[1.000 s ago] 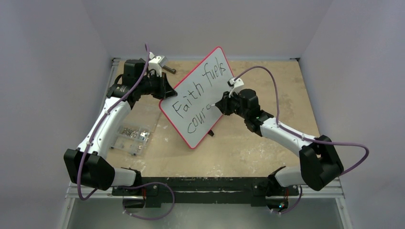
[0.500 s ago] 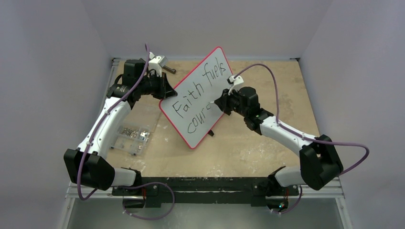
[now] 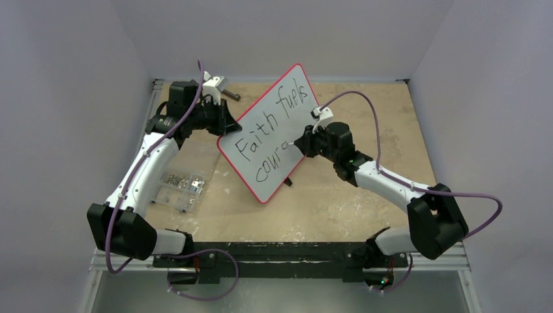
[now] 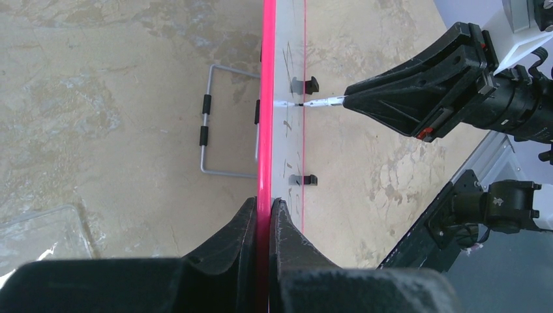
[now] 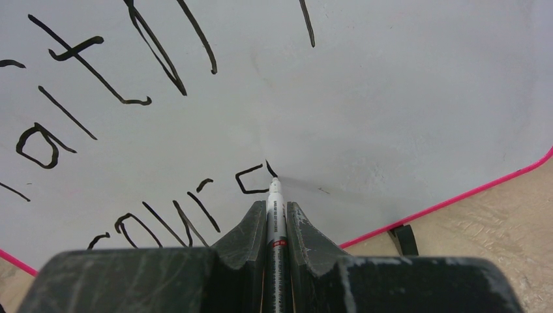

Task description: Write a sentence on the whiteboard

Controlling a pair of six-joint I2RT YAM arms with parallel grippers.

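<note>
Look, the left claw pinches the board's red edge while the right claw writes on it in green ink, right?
Not quite: the ink is black, not green. The right wrist view shows the marker in the right claw leaving black letters on the whiteboard. The left claw does pinch the red edge.

— Where does the top view sit?
— High above and behind the near edge, looking down over the whole worktop [image 3: 326, 208].
— And the wrist cameras?
— The left one looks edge-on along the whiteboard [image 4: 266, 98] rim, close. The right faces its written side, closer still. Both wrist views share the marker [image 4: 319, 102] tip at that face.
</note>
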